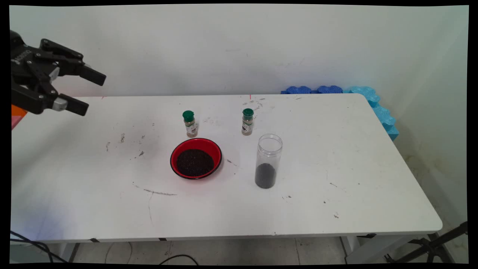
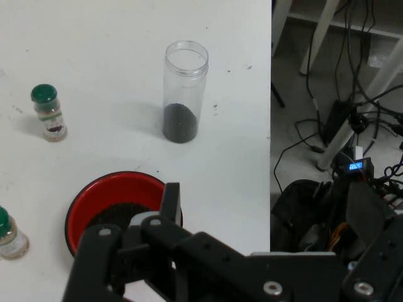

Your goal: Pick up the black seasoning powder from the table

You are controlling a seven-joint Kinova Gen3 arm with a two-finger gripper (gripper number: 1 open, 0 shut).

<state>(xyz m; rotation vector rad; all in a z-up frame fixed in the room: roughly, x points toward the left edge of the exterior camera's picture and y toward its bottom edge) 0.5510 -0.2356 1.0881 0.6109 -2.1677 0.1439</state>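
My black gripper (image 1: 90,93) hangs high over the table's far left end, open, with nothing between its fingers. Near the table's middle sits a red bowl (image 1: 194,141) filled with dark grains. To its right stands a clear uncapped jar (image 1: 268,160) with a dark layer of grains at the bottom. Behind them stand two small spice bottles with green caps, one (image 1: 190,124) behind the bowl and one (image 1: 247,121) behind the jar. The hand view shows the bowl (image 2: 119,179) just past one finger (image 2: 170,200), the jar (image 2: 184,94) farther off, and both bottles (image 2: 48,113) (image 2: 7,233) at the left.
Blue foam mats (image 1: 368,95) lean at the table's back right corner. The white table (image 1: 336,157) carries scuffs and specks. An orange and pink object (image 1: 16,114) shows at the left edge. Off the table's edge, cables and equipment (image 2: 340,163) lie on the floor.
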